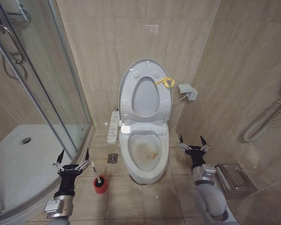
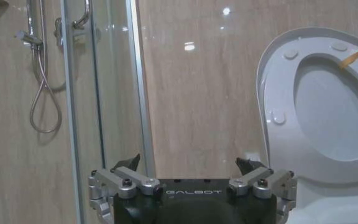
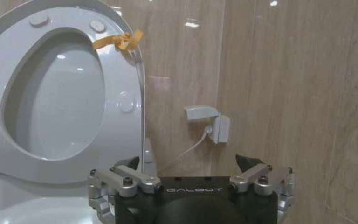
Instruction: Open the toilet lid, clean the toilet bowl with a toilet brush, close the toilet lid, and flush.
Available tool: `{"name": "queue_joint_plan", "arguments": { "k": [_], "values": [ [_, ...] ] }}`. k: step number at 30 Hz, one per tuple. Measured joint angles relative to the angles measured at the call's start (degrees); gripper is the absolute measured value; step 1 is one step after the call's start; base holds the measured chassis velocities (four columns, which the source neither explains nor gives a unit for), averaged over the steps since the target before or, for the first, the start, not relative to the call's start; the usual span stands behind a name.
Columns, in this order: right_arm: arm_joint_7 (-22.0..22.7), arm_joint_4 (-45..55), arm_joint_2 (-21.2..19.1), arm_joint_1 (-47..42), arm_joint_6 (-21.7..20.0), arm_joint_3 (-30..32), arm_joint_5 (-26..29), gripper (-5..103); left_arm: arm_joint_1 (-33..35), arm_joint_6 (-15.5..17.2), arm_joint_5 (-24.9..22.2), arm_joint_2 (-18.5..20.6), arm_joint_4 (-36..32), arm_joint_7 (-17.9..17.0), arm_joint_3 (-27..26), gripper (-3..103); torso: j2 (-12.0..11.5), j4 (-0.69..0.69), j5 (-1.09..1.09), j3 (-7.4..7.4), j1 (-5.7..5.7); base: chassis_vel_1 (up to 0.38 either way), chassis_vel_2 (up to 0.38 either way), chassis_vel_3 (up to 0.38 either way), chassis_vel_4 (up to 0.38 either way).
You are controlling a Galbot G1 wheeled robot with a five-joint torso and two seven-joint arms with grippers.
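The toilet bowl stands against the far wall, yellowish-brown stains inside. The toilet lid is raised upright against that wall with the seat ring, a yellow loop at its right edge. On the floor left of the bowl, the toilet brush sits in a red holder cup. The left gripper hovers near left and the right gripper near right, both jaws wide apart and empty.

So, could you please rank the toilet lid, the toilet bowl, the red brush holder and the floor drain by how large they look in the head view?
1. toilet lid
2. toilet bowl, similar in size to the lid, so the order is unsure
3. red brush holder
4. floor drain
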Motion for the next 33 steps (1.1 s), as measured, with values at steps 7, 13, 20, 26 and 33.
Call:
{"name": "queue_joint_plan", "arguments": {
  "k": [7, 13, 20, 26, 33],
  "values": [
    [0.0, 0.0, 0.0, 0.0, 0.0, 0.0, 0.0, 100, -1.6, -0.1, -0.4, 0.1, 1.1, 0.2, 0.3, 100, 0.0, 0.0, 0.0, 0.0, 0.0, 0.0, 0.0, 0.0, 0.0],
    [0.0, 0.0, 0.0, 0.0, 0.0, 0.0, 0.0, 100, -2.8, 0.0, -0.4, 0.0, 2.4, 0.3, 0.9, 100, 0.0, 0.0, -0.01, 0.0, 0.0, 0.0, 0.0, 0.0, 0.0],
    [0.0, 0.0, 0.0, 0.0, 0.0, 0.0, 0.0, 100, -3.4, 0.1, -0.4, -0.2, 2.5, 0.5, 1.2, 100, 0.0, 0.0, -0.01, 0.0, 0.0, 0.0, 0.0, 0.0, 0.0],
    [0.0, 0.0, 0.0, 0.0, 0.0, 0.0, 0.0, 100, -3.3, 0.1, -0.4, -0.2, 2.6, 0.6, 1.2, 100, 0.0, 0.0, 0.0, -0.01, -0.01, -0.02, 0.024, 0.027, -0.035],
    [0.0, 0.0, 0.0, 0.0, 0.0, 0.0, 0.0, 100, -4.0, 0.1, -0.5, 0.0, 2.9, 0.7, 1.3, 100, 0.0, 0.01, -0.01, 0.01, 0.03, -0.066, 0.091, 0.077, -0.059]
  ]
}}
